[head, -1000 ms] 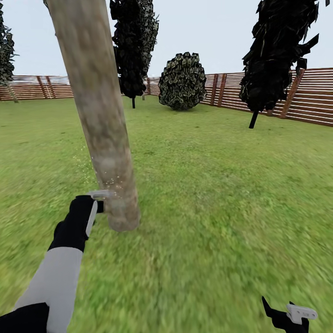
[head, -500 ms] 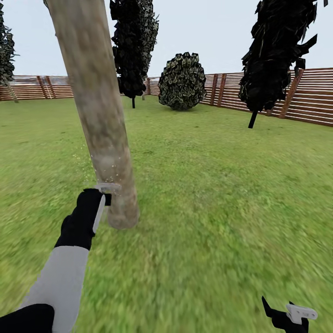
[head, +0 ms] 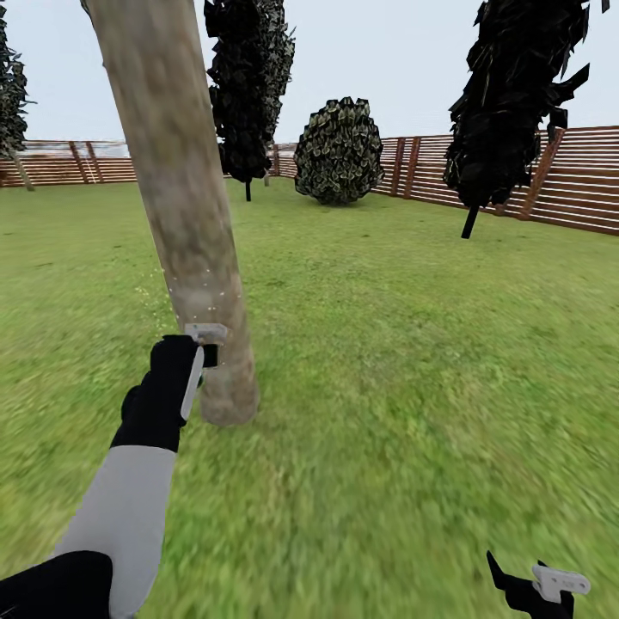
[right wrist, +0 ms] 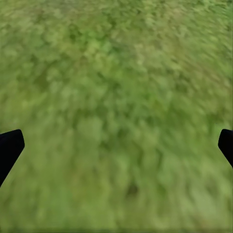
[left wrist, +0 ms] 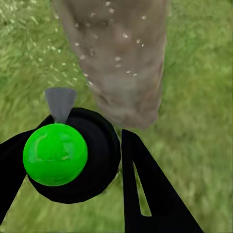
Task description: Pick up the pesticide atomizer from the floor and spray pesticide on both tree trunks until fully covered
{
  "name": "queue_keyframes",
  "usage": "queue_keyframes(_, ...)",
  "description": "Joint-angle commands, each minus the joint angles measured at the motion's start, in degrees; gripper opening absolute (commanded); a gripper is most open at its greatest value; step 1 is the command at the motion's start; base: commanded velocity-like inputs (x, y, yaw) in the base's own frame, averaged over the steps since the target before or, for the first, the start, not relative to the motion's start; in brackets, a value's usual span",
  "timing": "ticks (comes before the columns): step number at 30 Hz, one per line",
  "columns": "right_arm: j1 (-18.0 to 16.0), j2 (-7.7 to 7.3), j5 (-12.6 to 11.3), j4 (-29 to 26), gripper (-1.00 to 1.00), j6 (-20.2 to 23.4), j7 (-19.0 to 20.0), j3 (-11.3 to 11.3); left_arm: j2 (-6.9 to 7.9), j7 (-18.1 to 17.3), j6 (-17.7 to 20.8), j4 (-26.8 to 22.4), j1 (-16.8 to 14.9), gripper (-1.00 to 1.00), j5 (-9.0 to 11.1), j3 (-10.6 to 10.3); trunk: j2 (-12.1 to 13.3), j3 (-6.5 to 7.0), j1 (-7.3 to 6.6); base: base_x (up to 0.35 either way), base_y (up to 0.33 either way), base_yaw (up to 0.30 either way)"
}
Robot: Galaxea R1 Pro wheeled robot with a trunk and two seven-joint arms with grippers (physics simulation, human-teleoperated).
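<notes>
Left gripper (left wrist: pixel 92 160) clamps the green-topped black atomizer (left wrist: pixel 56 154), whitish specks (left wrist: pixel 116 58) dotting the lower-left mottled beige trunk (head: pixel 185 215); coverage looks partial, second tree untouched; right gripper (right wrist: pixel 116 145) spread empty.

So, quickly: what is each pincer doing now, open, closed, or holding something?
Left pincer: closed on the pesticide atomizer, nozzle facing the tree trunk.
Right pincer: open, empty, over the grass.
</notes>
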Motion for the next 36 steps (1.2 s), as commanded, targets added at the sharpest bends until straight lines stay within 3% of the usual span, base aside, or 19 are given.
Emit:
queue_keyframes(1, 0.0, 0.01, 0.0, 0.0, 1.0, 0.0, 0.0, 0.0, 1.24, 0.0, 0.0, -0.8, -0.2, -1.0, 0.6, 2.0, 0.0, 0.0, 0.0, 0.0, 0.0, 0.0)
queue_keyframes(4, 0.0, 0.01, 0.0, 0.0, 1.0, 0.0, 0.0, 0.0, 3.5, -0.1, 0.1, -1.3, -1.4, -1.0, 0.8, 5.3, 0.0, 0.0, 0.0, 0.0, 0.0, 0.0)
queue_keyframes(6, 0.0, 0.01, 0.0, 0.0, 1.0, 0.0, 0.0, 0.0, 3.66, -0.1, 0.1, -1.4, -1.6, -1.0, 0.9, 5.7, 0.0, 0.0, 0.0, 0.0, 0.0, 0.0)
queue_keyframes(8, 0.0, 0.01, 0.0, 0.0, 1.0, 0.0, 0.0, 0.0, 3.04, -0.1, 0.1, -1.6, -1.7, -1.0, 0.8, 5.5, 0.0, 0.0, 0.0, 0.0, 0.0, 0.0)
queue_keyframes(10, 0.0, -0.03, 0.0, 0.0, 1.0, 0.0, 0.0, 0.0, 0.75, -0.1, 0.5, -2.3, -1.7, -1.0, 0.8, 4.6, 0.0, 0.0, 0.0, 0.0, 0.0, 0.0)
queue_keyframes(12, 0.0, 0.0, 0.0, 0.0, 1.0, 0.0, 0.0, 0.0, -0.51, -0.1, 0.5, -2.5, -1.7, -1.0, 0.8, 3.0, 0.0, 0.0, 0.0, 0.0, 0.0, 0.0)
queue_keyframes(14, 0.0, 0.01, 0.0, 0.0, 1.0, 0.0, 0.0, 0.0, -0.58, -0.1, 0.6, -2.6, -1.6, -1.0, 0.7, 1.9, 0.0, 0.0, 0.0, 0.0, 0.0, 0.0)
queue_keyframes(16, 0.0, 0.0, 0.0, 0.0, 1.0, 0.0, 0.0, 0.0, 0.13, -0.1, 0.6, -2.5, -1.3, -1.0, 0.6, 2.6, 0.0, 0.0, 0.0, 0.0, 0.0, 0.0)
queue_keyframes(18, 0.0, 0.01, 0.0, 0.0, 1.0, 0.0, 0.0, 0.0, 2.07, -0.1, 0.6, -2.5, -1.0, -1.0, 0.7, 4.2, 0.0, 0.0, 0.0, 0.0, 0.0, 0.0)
queue_keyframes(20, 0.0, 0.01, 0.1, 0.0, 1.0, 0.0, 0.0, 0.0, 5.77, -0.4, 0.6, -2.2, -0.8, -1.0, 0.8, 5.5, 0.0, 0.0, 0.0, 0.0, 0.0, 0.0)
queue_keyframes(21, 0.0, 0.01, 0.1, 0.0, 1.0, 0.0, 0.0, 0.0, 6.69, -1.1, 0.5, -1.9, -0.6, -1.0, 0.8, 5.4, 0.0, 0.0, 0.0, 0.0, 0.0, 0.0)
queue_keyframes(23, 0.0, 0.01, 0.1, 0.1, 1.0, 0.0, 0.0, 0.0, 7.01, -2.0, 0.5, -1.7, -0.4, -1.0, 0.7, 5.1, 0.0, 0.0, 0.0, 0.0, 0.0, 0.0)
queue_keyframes(27, 0.0, 0.07, 0.1, 0.1, 1.0, 0.0, 0.0, 0.0, 6.0, -3.3, 0.5, -1.5, 2.4, -1.0, 0.9, -2.5, 0.0, 0.0, 0.0, 0.0, 0.0, 0.0)
queue_keyframes(29, 0.0, 0.09, 0.1, 0.1, 1.0, 0.0, -0.1, 0.0, 5.71, -3.6, 0.5, -1.5, 3.9, -1.0, 0.9, -4.6, 0.0, 0.0, 0.0, 0.0, 0.0, 0.0)
queue_keyframes(33, 0.0, 0.1, 0.1, 0.2, 1.0, 0.0, -0.1, 0.0, 6.16, -3.7, -0.1, 0.2, 6.9, -1.0, 0.7, -4.8, 0.0, 0.0, 0.0, 0.0, 0.0, 0.0)
queue_keyframes(36, 0.0, 0.1, 0.1, 0.2, 1.0, 0.0, -0.1, 0.0, 6.37, -3.6, -2.1, 4.9, 9.4, -1.0, 0.5, -1.7, 0.0, 0.0, 0.0, 0.0, 0.0, 0.0)
